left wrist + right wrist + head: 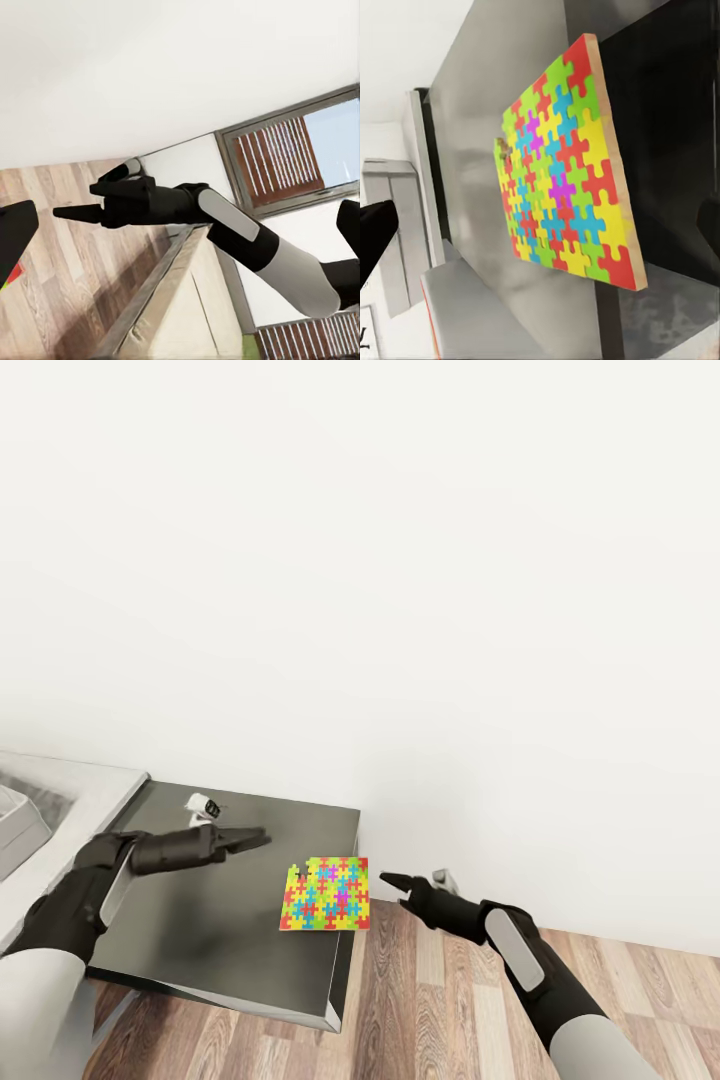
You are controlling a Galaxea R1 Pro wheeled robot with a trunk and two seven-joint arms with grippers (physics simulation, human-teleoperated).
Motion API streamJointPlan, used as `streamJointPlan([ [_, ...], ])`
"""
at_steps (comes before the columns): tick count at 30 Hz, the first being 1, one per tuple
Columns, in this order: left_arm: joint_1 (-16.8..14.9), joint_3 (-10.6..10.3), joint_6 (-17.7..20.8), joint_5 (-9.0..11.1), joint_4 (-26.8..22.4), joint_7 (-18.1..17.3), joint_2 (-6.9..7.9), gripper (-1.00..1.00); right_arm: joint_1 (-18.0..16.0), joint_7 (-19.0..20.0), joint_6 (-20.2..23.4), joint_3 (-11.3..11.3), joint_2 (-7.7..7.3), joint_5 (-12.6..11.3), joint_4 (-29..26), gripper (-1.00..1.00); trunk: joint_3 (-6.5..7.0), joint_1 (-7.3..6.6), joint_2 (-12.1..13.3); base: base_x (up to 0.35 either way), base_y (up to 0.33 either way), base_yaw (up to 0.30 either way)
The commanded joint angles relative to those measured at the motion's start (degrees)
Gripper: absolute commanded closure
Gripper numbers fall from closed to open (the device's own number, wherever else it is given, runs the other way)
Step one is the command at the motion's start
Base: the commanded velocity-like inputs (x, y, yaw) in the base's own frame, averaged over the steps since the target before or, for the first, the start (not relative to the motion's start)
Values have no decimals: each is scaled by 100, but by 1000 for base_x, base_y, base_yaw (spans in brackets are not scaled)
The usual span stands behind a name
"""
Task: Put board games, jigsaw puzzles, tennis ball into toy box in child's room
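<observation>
Floor (440, 1010): brown wood planks in the head view, nearest the robot, running under and to the right of the table.
Right gripper (392, 881): held low over the floor, just right of the table's right edge, pointing left at the puzzle; its dark fingertips stand wide apart, the jaws open. It holds nothing.
Jigsaw puzzle (326, 893): a thin flat board of yellow, red, blue, green and pink interlocking pieces, lying at the table's right edge with its right side reaching just past that edge; the right wrist view shows its pale wooden rim (615, 161).
Table (215, 920): a dark, glossy top here, with a pale grey surface adjoining on the left.
Left gripper (255, 837): hovers above the table top, left of the puzzle and apart from it, fingers spread wide open, empty.
Small white object (202, 805): the camera mount on the left gripper's wrist.
Wall (400, 560): plain white, farthest back.
</observation>
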Motion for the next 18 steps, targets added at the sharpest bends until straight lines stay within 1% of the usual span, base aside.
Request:
streamJointPlan([
  [1, 34, -95, 114, -13, -81, 15, -62, -100, -5, 118, 13, 8, -5, -3, 3, -100, -10, 3, -10, 0, 0, 0],
  [3, 79, -228, 167, -25, -180, 104, -155, -100, -5, 253, 13, 0, -7, -1, 7, -100, -10, 3, -10, 0, 0, 0],
  [5, 120, -310, 228, -26, -329, 189, -216, -100, -4, 357, 9, -5, -9, 3, 9, -100, -10, 3, -10, 0, 0, 0],
  [11, 176, -361, 370, -37, -744, 242, -234, -100, 1, 419, -2, 26, -8, 11, 11, -100, -10, 3, -10, 0, 0, 0],
  [18, 256, -350, 503, -27, -914, 248, -205, -100, -1, 422, -4, 26, -9, 10, 14, -100, -10, 3, -10, 0, 0, 0],
])
